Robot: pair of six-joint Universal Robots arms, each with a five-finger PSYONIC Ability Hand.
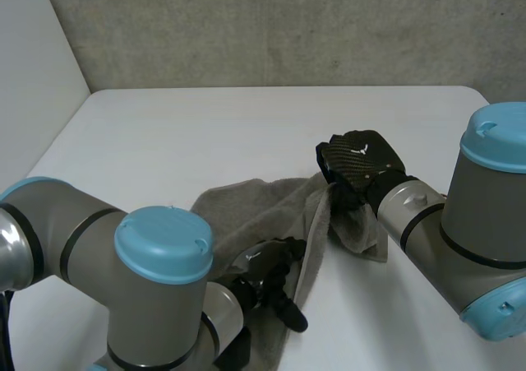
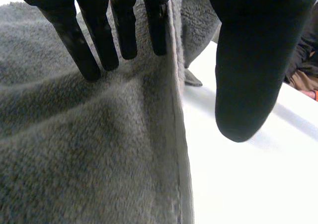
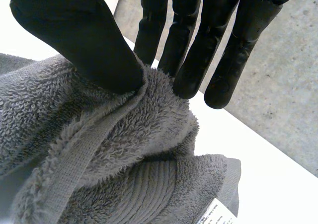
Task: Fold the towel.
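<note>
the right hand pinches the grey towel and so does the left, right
Only the right hand pinches the towel. The left hand lies open on it, straight fingers by its edge, thumb apart over the table; the left wrist view shows it.

The left arm (image 1: 99,256) reaches in low by the near edge of the surface (image 1: 205,132). Its left hand (image 1: 267,282) is palm-down, with straight fingers (image 2: 99,40) lying flat on the towel (image 1: 238,211) and the thumb (image 2: 246,80) spread well apart from them. The right arm (image 1: 468,215) bends in from the right edge, and its right hand (image 1: 359,164) is raised, straight fingers (image 3: 191,50) and thumb (image 3: 84,45) pinching a fold of the towel.
</note>
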